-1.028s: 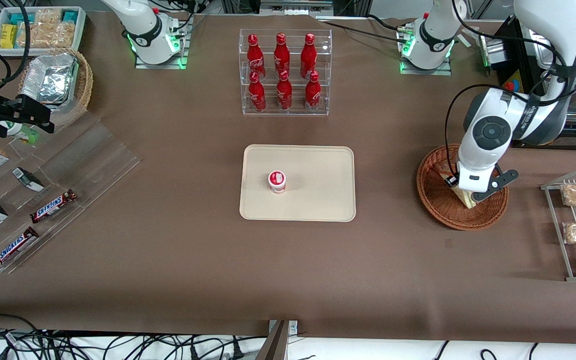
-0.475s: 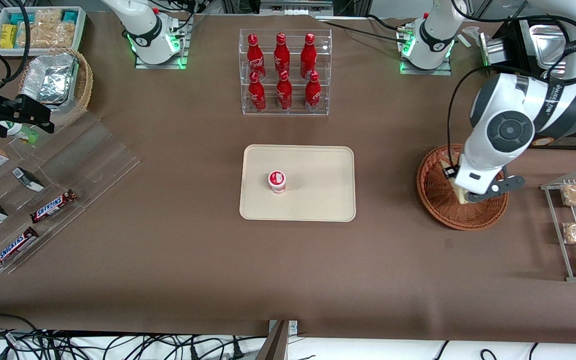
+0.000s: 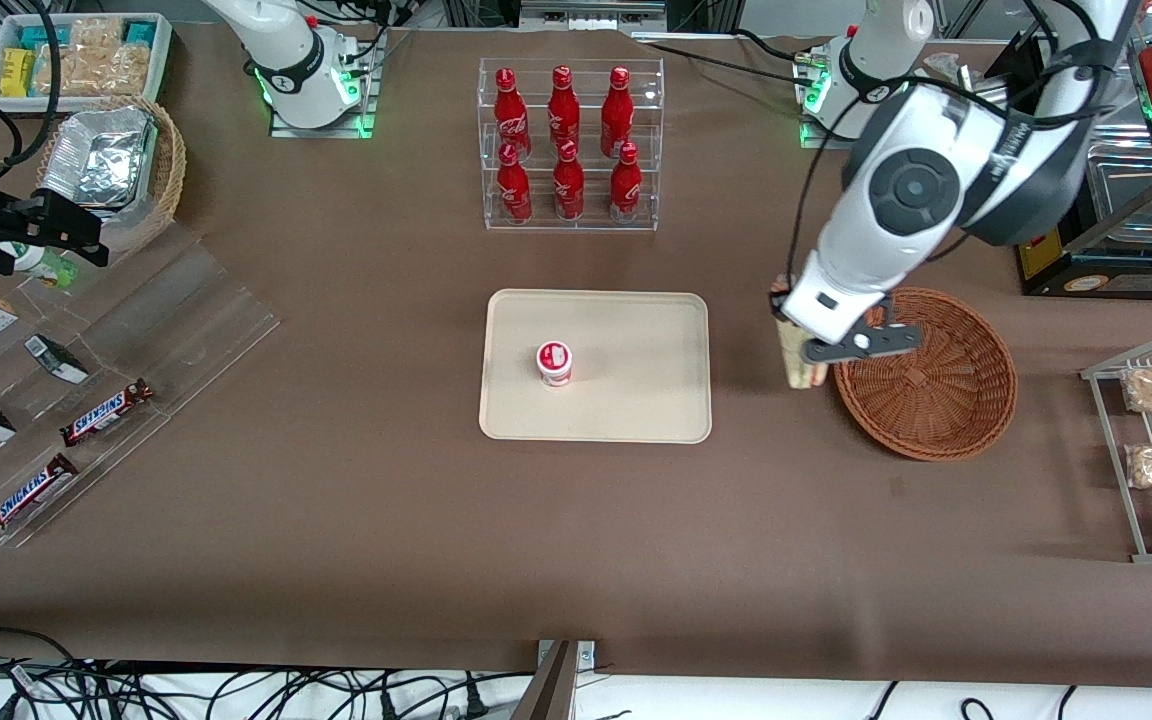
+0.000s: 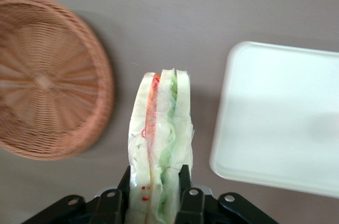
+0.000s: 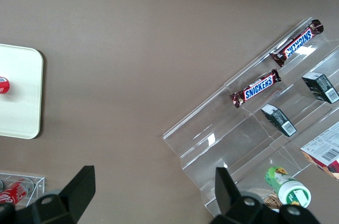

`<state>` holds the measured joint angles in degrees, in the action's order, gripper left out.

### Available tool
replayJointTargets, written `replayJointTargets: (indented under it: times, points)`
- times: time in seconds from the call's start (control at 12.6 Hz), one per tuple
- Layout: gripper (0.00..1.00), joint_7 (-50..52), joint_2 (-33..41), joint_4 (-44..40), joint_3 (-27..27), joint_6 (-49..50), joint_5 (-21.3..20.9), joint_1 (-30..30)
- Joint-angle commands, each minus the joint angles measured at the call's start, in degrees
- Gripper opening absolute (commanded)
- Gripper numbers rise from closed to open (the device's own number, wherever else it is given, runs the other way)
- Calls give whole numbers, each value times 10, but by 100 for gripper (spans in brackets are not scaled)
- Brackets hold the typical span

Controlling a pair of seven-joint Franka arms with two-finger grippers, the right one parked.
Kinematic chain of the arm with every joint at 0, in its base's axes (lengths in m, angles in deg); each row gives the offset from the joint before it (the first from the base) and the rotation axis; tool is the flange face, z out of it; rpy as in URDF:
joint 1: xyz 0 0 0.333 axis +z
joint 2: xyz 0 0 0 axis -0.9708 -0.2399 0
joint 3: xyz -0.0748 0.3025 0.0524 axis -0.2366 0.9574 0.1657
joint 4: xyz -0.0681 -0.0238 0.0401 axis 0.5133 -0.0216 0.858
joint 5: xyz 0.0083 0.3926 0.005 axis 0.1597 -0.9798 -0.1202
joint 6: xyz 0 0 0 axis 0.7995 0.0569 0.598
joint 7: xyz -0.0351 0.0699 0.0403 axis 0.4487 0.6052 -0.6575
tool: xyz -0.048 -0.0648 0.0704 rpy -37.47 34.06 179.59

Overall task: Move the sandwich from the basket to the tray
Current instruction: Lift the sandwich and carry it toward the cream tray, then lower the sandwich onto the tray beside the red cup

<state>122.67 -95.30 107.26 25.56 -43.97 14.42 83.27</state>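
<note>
While clamped in the left arm's black two-finger gripper (image 4: 157, 195), item 1: small triangular wedge sandwich in clear wrap, pale bread w/ red, green & yellow filling (image 4: 160, 144), hangs in the air over bare brown tabletop, between basket & tray, touching neither.

- Gripper: jaws pressed on both bread faces; wedge upright, filling edge showing.
- Item 2: round shallow reddish-brown wicker basket (image 3: 936, 380), at approx. 3 o'clock of sandwich in front view, nothing inside.
- Item 3: flat rectangular cream-beige tray w/ rounded corners, low rim (image 3: 636, 330), at 9 o'clock of sandwich; holds small red-and-white lidded cup (image 3: 554, 362) nearer its parked-arm end.

Status, est.: pick & lift-out done. Left: carry over tray, lower, release. Working-arm half of tray looks free for it.
</note>
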Motion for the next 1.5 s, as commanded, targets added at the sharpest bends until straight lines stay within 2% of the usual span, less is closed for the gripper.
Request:
replayJointTargets:
  times: [0.0, 0.24, 0.47, 0.79, 1.03, 1.42]
  points:
    - [36, 24, -25, -16, -25, -33, 18, -21]
    - [36, 80, -81, -13, -20, -112, 5, -85]
    - [36, 163, -130, -13, -20, -144, -89, -123]
    - [36, 215, -155, 15, -18, -201, -153, -136]
    - [35, 255, -164, 42, -18, -245, -223, -131]
    - [35, 324, -188, 46, -10, -272, -306, -130]
